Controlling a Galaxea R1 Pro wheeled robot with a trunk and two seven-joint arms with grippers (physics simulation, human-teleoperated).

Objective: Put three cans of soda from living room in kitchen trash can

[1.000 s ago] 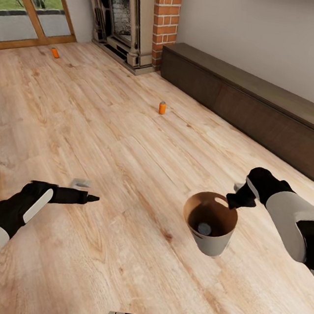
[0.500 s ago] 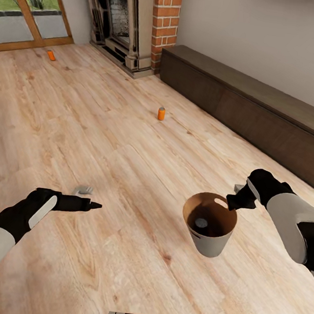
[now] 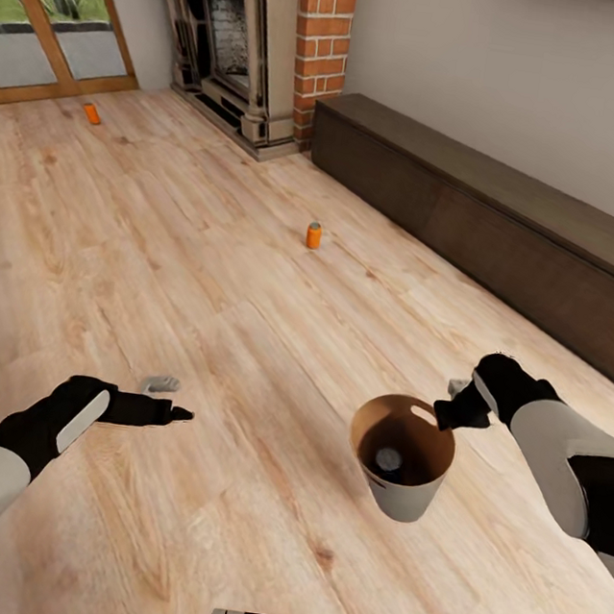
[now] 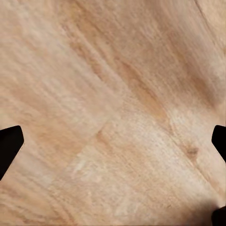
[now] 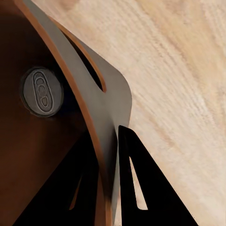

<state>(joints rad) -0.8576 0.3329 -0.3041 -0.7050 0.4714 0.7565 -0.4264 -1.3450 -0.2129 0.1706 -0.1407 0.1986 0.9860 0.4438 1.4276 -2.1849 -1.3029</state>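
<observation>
- Right gripper (image 3: 445,414) pinches the rim of the tash can (image 3: 406,490), one finger inside the wall and one outside, beside the slot handle (image 5: 90,66).
- One can (image 5: 41,91) stands in the bin below that gripper, grey top up.
- Left gripper (image 3: 175,414) hangs empty, its fingers spread wide over the plank floor (image 4: 117,108).
- Ahead of both grippers, an orange can (image 3: 313,235) stands upright; another orange can (image 3: 91,113) sits much farther off by the glass door (image 3: 52,31).
- Advice: carry the bin level, roll close to the nearer can, then lower the left gripper straight over it.
</observation>
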